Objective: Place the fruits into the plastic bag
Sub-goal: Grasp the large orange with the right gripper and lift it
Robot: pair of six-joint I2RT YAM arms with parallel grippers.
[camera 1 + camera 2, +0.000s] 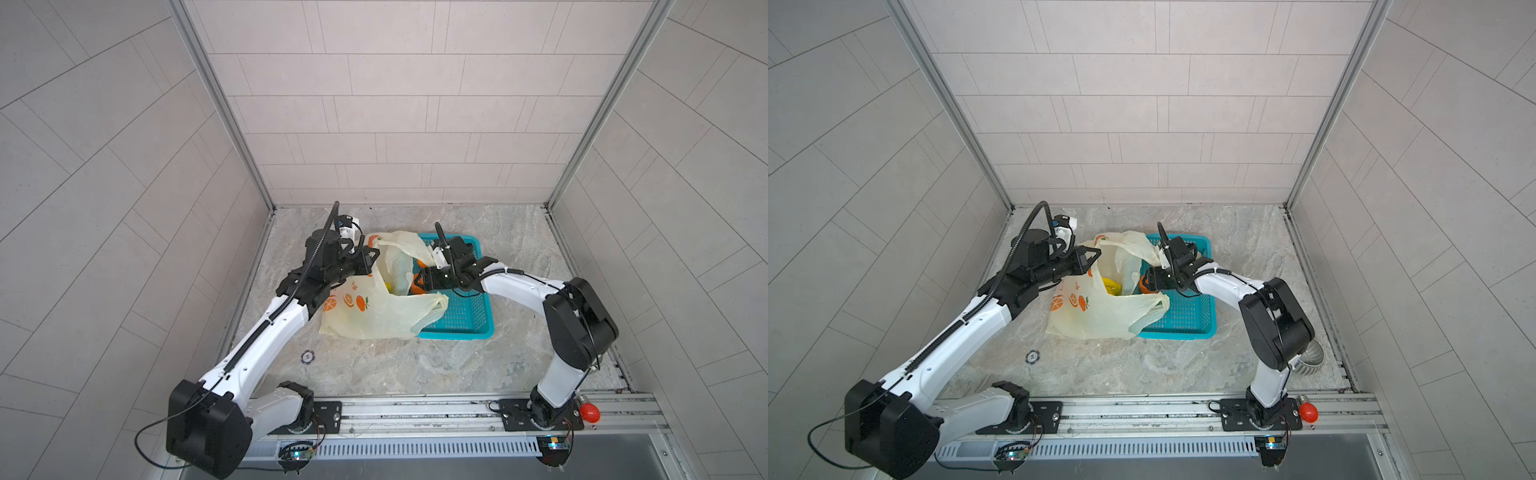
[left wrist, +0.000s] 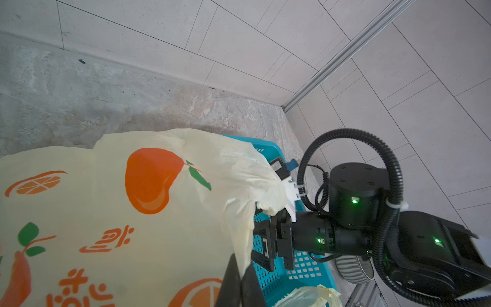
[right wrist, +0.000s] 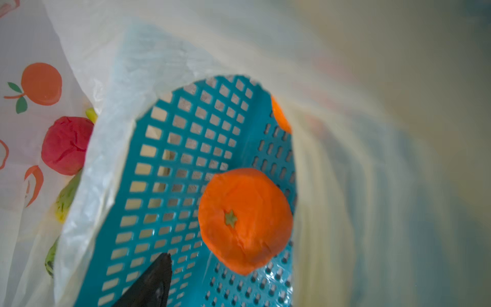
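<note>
Fruits in view number four. Two orange round fruits lie in the teal mesh plastic basket [image 1: 465, 320]: the whole orange fruit [image 3: 244, 220] on the basket floor and the half-hidden orange fruit [image 3: 280, 117] against its wall. One yellow curved fruit [image 1: 1111, 286] lies inside the translucent pale-yellow plastic bag [image 1: 374, 316]. One red crinkled round fruit [image 3: 66, 144] shows through the film; the greenish pieces [image 3: 66, 196] beside it cannot be counted. The bag lies on the marble-patterned bench [image 1: 415, 365], its mouth draped over the basket's left side. The left gripper [image 1: 374, 254] is pressed together on the bag's upper edge, holding it raised. The right gripper [image 1: 417, 282] is inside the basket at the bag mouth with its jaws spread. One finger [image 3: 151, 281] is visible just beside the whole orange fruit, not touching it.
</note>
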